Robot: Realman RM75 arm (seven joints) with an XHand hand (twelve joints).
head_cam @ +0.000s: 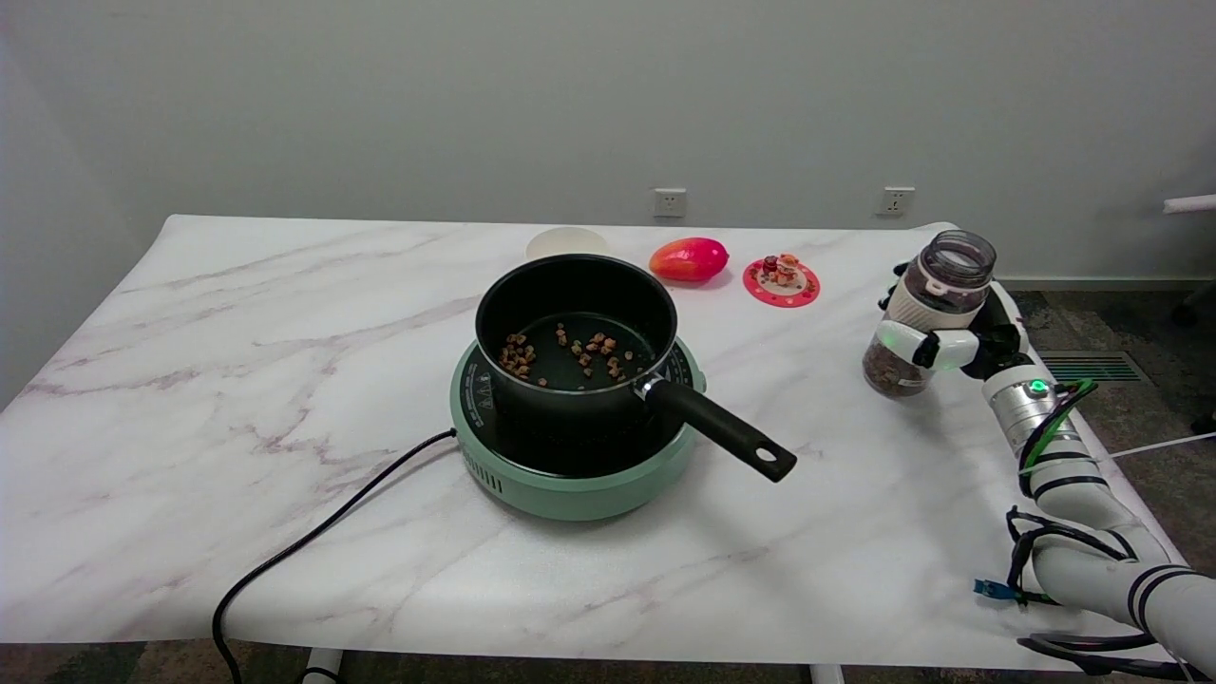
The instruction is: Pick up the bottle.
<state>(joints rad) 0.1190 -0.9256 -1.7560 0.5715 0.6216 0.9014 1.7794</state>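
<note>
Gripping bottle [926, 309], right hand [950, 344], open mouth up, long axis slightly tilted

Left of the robot hand [950, 342] — a matt black saucepan [576, 332]; the clear glass bottle [926, 313] it grips — smooth; desk [237, 380] glossy marble-patterned.

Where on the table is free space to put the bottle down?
Bare marble lies left of the green cooker, and between the pot handle and the bottle in the right hand. Crowded: behind the pot, near the mango and pink coaster.
</note>
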